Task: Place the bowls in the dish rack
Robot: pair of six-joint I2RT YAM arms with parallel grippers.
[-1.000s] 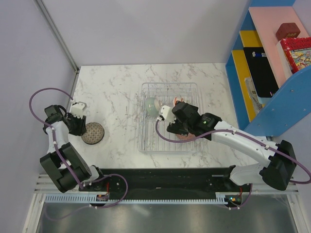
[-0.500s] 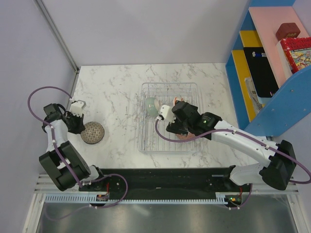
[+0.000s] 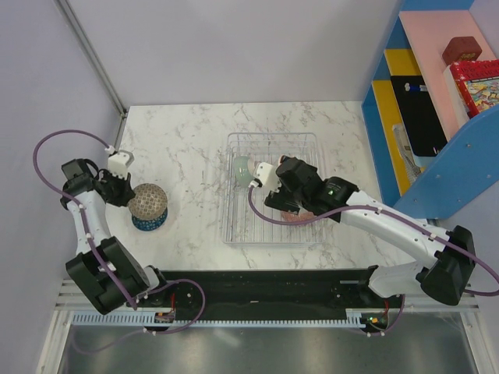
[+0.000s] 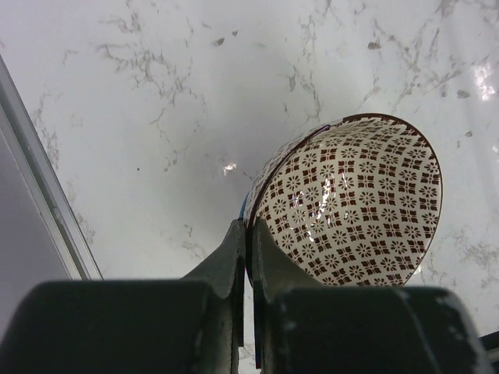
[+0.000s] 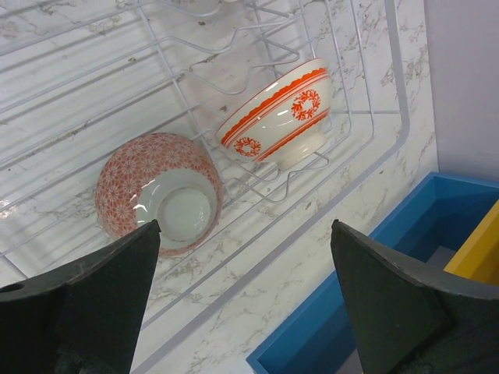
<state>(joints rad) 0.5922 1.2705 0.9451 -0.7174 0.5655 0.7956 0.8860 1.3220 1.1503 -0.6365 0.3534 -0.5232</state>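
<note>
My left gripper (image 3: 125, 192) is shut on the rim of a brown-patterned speckled bowl (image 3: 148, 201) and holds it tilted above the table. In the left wrist view my gripper (image 4: 249, 232) pinches that bowl's (image 4: 351, 202) left edge. A blue-patterned bowl (image 3: 148, 224) sits on the table under it. My right gripper (image 3: 290, 195) is open and empty over the silver wire dish rack (image 3: 273, 135). In the right wrist view my gripper (image 5: 245, 226) hangs above a red-patterned bowl (image 5: 160, 191) and an orange-and-white bowl (image 5: 281, 113) in the rack (image 5: 374, 132). A celadon bowl (image 3: 243, 170) stands in the rack.
The white marble table (image 3: 187, 148) meets a grey wall with a metal rail (image 3: 117, 140) at the left. A blue shelf unit (image 3: 405, 148) with books and boxes stands at the right, close to the rack.
My left gripper has lifted and tilted the brown-patterned bowl, moving up, which uncovered the blue-patterned bowl beneath. My right arm has shifted slightly over the rack.
</note>
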